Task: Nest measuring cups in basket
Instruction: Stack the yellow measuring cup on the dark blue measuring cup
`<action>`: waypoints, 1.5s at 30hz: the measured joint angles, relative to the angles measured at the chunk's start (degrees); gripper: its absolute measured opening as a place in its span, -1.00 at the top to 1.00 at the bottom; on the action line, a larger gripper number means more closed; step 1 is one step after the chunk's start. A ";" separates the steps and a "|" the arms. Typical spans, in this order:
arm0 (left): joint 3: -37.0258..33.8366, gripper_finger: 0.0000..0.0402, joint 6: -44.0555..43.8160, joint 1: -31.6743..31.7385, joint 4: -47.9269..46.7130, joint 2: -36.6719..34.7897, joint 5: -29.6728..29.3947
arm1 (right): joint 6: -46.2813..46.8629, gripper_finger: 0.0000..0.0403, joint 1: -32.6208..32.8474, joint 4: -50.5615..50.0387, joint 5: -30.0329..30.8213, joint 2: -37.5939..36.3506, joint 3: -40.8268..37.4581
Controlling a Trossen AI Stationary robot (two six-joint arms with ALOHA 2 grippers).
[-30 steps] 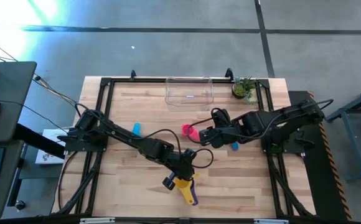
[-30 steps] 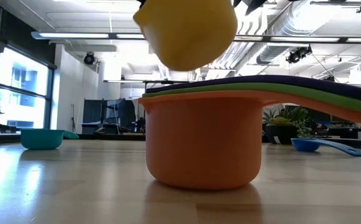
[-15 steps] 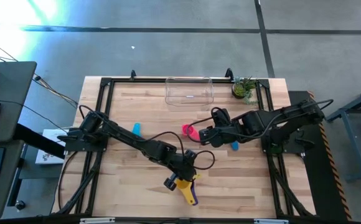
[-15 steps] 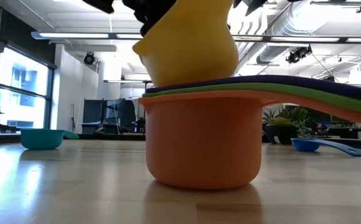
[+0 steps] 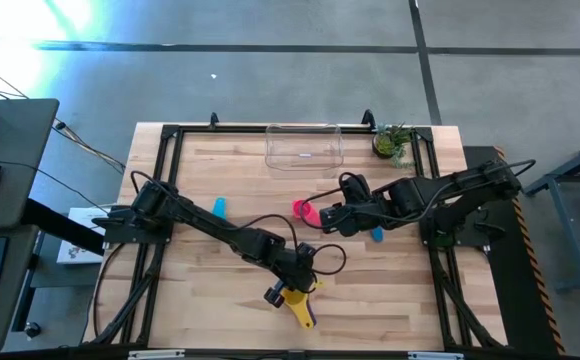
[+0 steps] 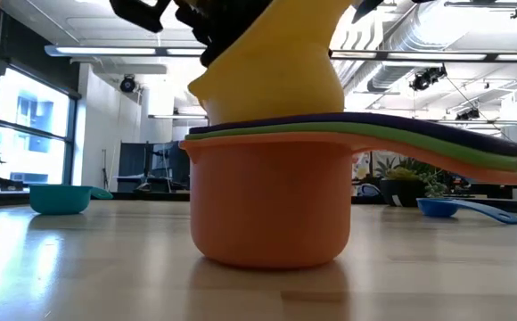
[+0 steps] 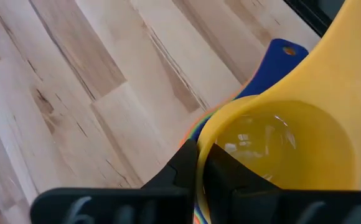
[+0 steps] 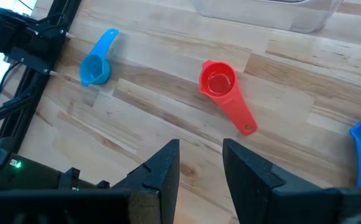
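Your basket sits at the bench's far edge, near the middle, well apart from both grippers. The stack of nested cups stands near the bench's front edge. Your left gripper is over that stack, jaws clamped on the rim of the yellow cup, which sits in the stack's top. Your right gripper hovers mid-bench, jaws apart and holding nothing, just beside the red cup; the teal cup lies farther left.
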 joint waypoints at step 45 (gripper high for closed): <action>0.00 0.91 -7.76 0.11 -4.91 -0.08 -1.93 | -0.12 0.43 0.03 0.02 -1.06 0.00 0.00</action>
